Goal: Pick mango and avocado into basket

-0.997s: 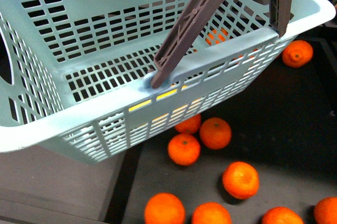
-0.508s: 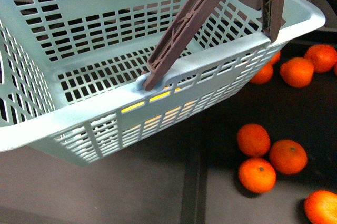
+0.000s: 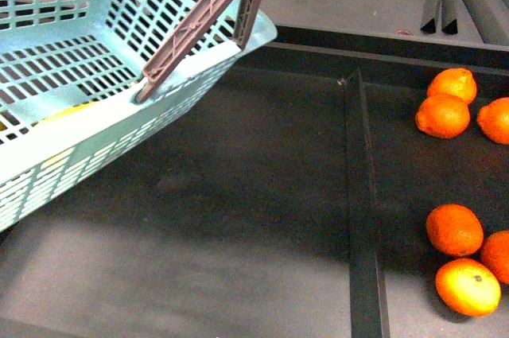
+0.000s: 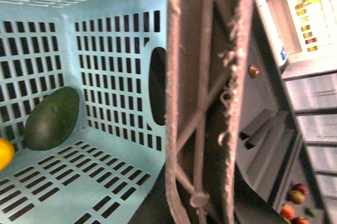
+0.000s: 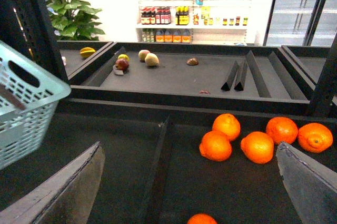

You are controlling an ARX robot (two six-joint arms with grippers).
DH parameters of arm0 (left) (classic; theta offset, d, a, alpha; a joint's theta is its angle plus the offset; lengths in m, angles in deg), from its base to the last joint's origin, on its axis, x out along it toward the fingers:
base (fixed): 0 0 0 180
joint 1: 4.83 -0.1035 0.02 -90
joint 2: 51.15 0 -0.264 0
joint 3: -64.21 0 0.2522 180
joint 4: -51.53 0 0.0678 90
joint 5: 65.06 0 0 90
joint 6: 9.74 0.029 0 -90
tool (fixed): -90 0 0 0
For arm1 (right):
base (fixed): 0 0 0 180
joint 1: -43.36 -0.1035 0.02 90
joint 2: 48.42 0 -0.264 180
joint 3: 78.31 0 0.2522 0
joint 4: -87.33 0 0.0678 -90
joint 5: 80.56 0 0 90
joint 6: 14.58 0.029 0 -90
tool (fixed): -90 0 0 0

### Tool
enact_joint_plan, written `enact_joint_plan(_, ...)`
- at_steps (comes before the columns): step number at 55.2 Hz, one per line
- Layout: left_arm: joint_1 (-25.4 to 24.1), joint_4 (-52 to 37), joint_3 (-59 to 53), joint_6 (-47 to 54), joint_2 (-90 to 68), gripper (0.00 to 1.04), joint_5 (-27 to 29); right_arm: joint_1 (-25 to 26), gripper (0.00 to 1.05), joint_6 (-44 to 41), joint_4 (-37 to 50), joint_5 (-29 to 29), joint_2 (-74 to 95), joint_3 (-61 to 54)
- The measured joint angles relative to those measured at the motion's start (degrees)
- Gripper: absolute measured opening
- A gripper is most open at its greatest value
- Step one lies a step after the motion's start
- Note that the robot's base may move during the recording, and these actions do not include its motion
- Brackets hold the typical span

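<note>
The avocado [image 4: 51, 118] lies on the basket [image 3: 95, 119] floor against a slotted wall, the mango [image 4: 5, 153] just beside it. The basket hangs tilted over the dark shelf [image 3: 238, 219]. The left gripper's state cannot be told; the right gripper [image 5: 189, 182] is wide open, empty. Oranges [image 3: 453, 228] lie apart.

Pretty clearly a grocery shop: dark produce display bins [image 5: 174, 84] with dividers, loose oranges [image 5: 257, 146] lying in them, a teal shopping basket [image 3: 95, 107] upper left of the front view, plus bottle-stocked shelves [image 5: 189, 21] and glass fridge doors [image 5: 303, 8] at the back.
</note>
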Motion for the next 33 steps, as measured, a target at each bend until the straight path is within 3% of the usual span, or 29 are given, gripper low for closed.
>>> enact_joint_plan(13,-3.2,-14.1,-1.5,-16.1,-12.7,0.07,-6.0,0.0,0.97,0.0,0.0,0.0,0.0,0.0)
enact_joint_plan(22,-4.8,-13.3,4.4,-15.0,-22.0,0.07,-10.2,0.0,0.97,0.0,0.0,0.0,0.0,0.0)
enact_joint_plan(33,-5.7,-14.8,1.9,-13.6,-24.6,0.07,-13.3,0.0,0.97,0.0,0.0,0.0,0.0,0.0)
